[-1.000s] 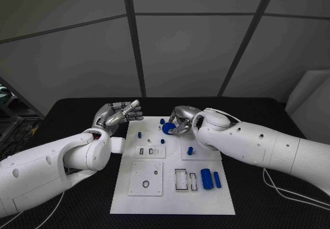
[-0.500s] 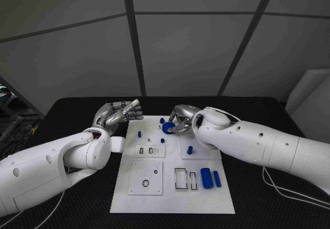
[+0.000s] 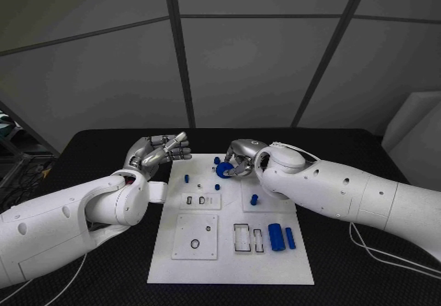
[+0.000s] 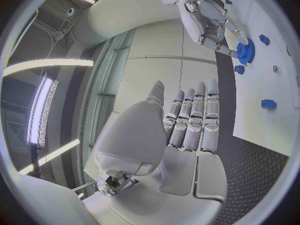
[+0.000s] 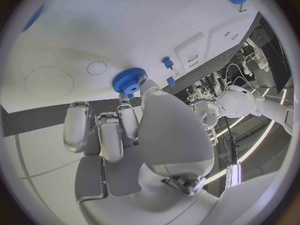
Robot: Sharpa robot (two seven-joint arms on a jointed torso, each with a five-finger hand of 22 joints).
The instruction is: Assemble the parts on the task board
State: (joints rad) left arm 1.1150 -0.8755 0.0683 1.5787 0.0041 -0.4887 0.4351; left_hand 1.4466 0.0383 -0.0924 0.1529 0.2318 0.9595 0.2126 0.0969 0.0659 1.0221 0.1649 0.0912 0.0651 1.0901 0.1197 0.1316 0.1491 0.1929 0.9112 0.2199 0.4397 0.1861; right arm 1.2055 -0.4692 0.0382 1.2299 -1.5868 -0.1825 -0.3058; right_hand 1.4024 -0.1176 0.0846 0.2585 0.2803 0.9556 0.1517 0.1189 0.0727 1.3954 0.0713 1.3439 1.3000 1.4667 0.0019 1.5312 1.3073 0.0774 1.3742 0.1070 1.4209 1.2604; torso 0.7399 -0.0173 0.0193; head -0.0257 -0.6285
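the right hand (image 3: pixel 241 157) sits over the far end of the task board (image 3: pixel 230 268), its fingers (image 5: pixel 128 120) pinching a blue gear (image 3: pixel 225 169). in the right wrist view the gear (image 5: pixel 129 80) shows its toothed rim and a hub, gripped at the fingertips just above the white plate; the palm covers most of the grip, so how many fingers touch it is hard to tell. in the left wrist view the same gear (image 4: pixel 245 50) shows at the tips of the right hand (image 4: pixel 209 20), close to the board's far edge.

the left hand (image 3: pixel 161 152) hangs beside the board's far left corner, over the black surface (image 3: pixel 92 159), holding nothing; its fingers (image 4: pixel 190 120) lie straight and side by side, with the thumb set apart.

on the board, small blue pegs (image 3: pixel 187 180) stand near the far end, one of them just left of the right hand, beside the gear. another blue peg (image 3: pixel 253 199) stands on a raised white block close under the right forearm. near the board's right side a thick blue cylinder (image 3: pixel 276 237) and a thinner blue rod (image 3: pixel 290 239) lie side by side, next to two rectangular slots (image 3: pixel 241 239). a white square plate (image 3: pixel 195 237) with a small ring on it lies to the left; the ring's details are too small to make out.
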